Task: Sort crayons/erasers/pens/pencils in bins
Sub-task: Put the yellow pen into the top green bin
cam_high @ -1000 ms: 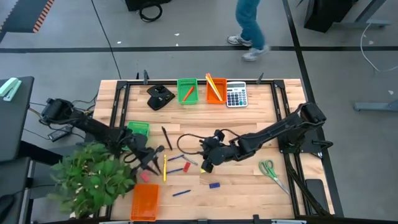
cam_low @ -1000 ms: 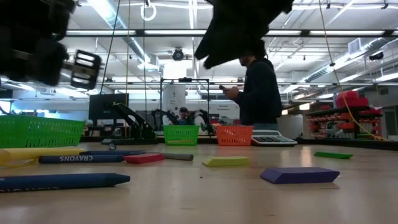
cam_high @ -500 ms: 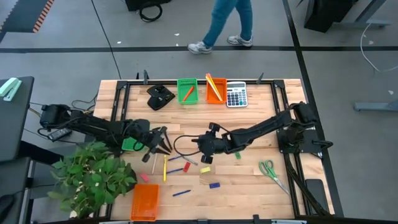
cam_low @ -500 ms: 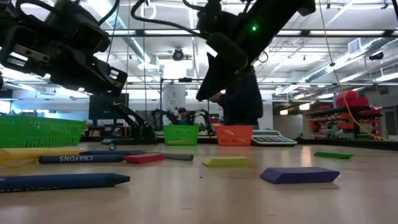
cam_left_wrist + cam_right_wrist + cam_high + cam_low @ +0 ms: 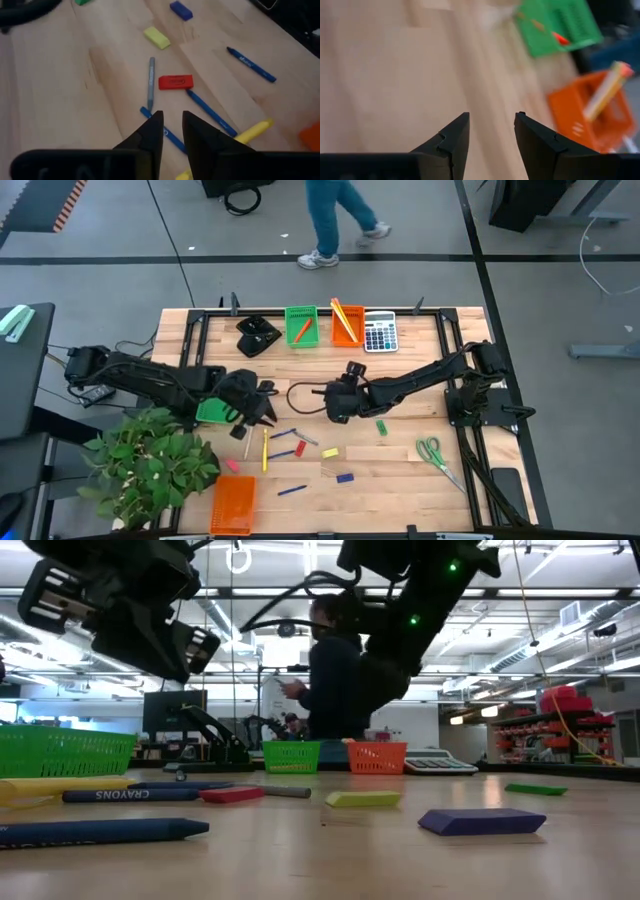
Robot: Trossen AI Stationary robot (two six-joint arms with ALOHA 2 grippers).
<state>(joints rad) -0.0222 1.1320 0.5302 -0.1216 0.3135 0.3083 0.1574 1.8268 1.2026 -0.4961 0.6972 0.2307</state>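
Two claws open, empty | left claw [image 5: 171, 131] above blue crayon [image 5: 165, 131] | red eraser [image 5: 175, 82] just beyond

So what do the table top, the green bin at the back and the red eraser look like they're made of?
Table top: pale wood, probably butcher block, since planks and grain show; matte finish. Green bin: likely moulded plastic, bright and uniform, with walls that look latticed in the low view. Red eraser: probably rubber or vinyl, a dull solid block with a faint printed mark.

Green bins [image 5: 301, 326], orange bins [image 5: 346, 326], a red eraser [image 5: 175, 82], yellow eraser [image 5: 157, 38].
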